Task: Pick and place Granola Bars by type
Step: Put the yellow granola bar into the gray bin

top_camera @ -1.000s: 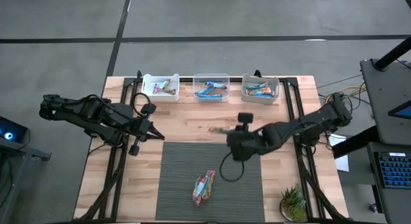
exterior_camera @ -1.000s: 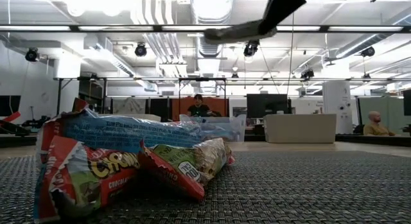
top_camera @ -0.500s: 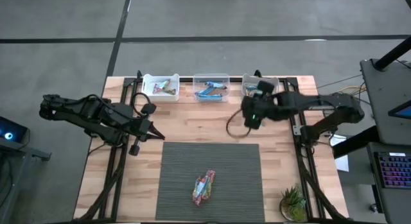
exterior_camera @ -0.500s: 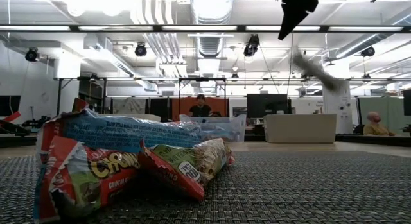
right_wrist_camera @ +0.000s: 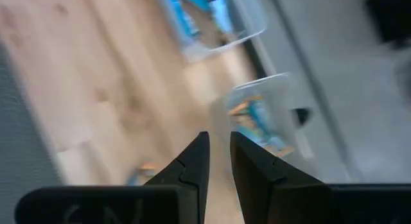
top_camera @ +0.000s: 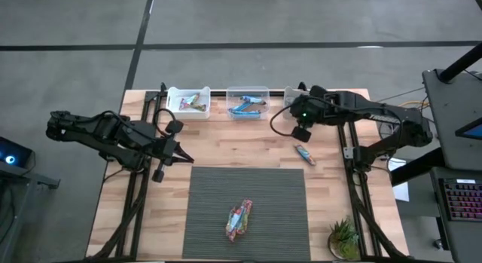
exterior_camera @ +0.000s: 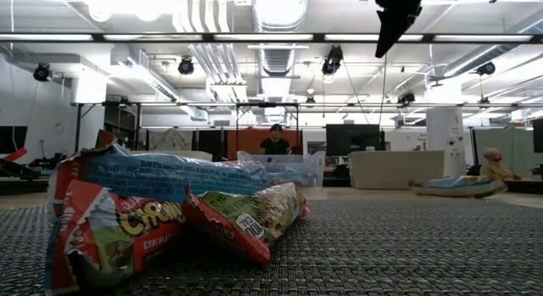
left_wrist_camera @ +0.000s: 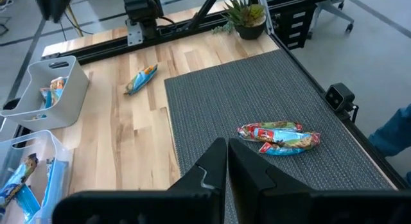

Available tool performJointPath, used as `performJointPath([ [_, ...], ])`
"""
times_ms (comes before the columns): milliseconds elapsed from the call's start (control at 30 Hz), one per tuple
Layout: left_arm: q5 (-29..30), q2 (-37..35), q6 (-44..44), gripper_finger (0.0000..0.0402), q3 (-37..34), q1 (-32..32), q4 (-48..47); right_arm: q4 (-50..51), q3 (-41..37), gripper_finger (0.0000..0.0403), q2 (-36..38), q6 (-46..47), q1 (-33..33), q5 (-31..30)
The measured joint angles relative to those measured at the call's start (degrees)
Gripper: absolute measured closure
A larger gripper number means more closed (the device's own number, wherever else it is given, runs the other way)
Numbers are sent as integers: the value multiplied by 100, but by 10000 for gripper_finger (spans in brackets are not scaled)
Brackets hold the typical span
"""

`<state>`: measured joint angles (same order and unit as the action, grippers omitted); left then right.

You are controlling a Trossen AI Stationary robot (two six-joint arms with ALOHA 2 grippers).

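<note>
A small heap of granola bars [top_camera: 239, 220] in red, green and blue wrappers lies on the dark mat [top_camera: 218, 188]; it fills the near left of the low view [exterior_camera: 170, 211]. One light blue bar [top_camera: 304, 154] lies flat on the bare wood, just beyond the mat's far right corner [left_wrist_camera: 141, 78]. My right gripper [top_camera: 301, 133] hangs above the wood near that bar and close to the right bin [top_camera: 305, 102]. A narrow gap shows between its fingers [right_wrist_camera: 219, 147], with nothing in it. My left gripper [top_camera: 183, 159] waits shut [left_wrist_camera: 227, 161] at the mat's far left corner.
Three small bins stand in a row along the far edge: the left one [top_camera: 188, 102] with multicoloured bars, the middle [top_camera: 248, 102] and right ones with blue bars. A potted plant [top_camera: 344, 239] sits at the near right corner. Black frame rails [top_camera: 348, 142] run along both sides.
My right gripper has swung from above the mat's far edge toward the far right, up to the right bin, rolling as it went. The blue bar it carried has left its fingers, flown through the air and fallen flat on the wood.
</note>
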<state>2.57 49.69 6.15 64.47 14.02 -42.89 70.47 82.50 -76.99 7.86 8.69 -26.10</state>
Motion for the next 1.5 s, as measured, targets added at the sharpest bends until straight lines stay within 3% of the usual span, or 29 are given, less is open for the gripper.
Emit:
performJointPath([
  [167, 7, 0, -46, 401, 0, -1, 3, 115, -120, 347, -2, 930, -1, 819],
  [333, 15, 0, -54, 401, 0, -2, 24, 456, -287, 324, 0, 1387, 2, 1250],
  [467, 54, 0, -57, 401, 0, -2, 52, 743, -461, 280, 0, 1648, 15, 1595],
  [700, 57, 0, -59, 401, 0, -2, 52, 755, -944, 186, 13, 2471, 15, 1616],
  [900, 57, 0, -165, 401, -1, -2, 50, 725, -1392, 141, 15, 2958, 11, 1935],
  [1100, 57, 0, -181, 401, -5, -2, 50, 395, -2015, 129, 34, 2948, 11, 2107],
  [1500, 56, 2, -313, 401, -9, -2, 48, -775, -3210, 142, 42, 2331, 80, 2419],
])
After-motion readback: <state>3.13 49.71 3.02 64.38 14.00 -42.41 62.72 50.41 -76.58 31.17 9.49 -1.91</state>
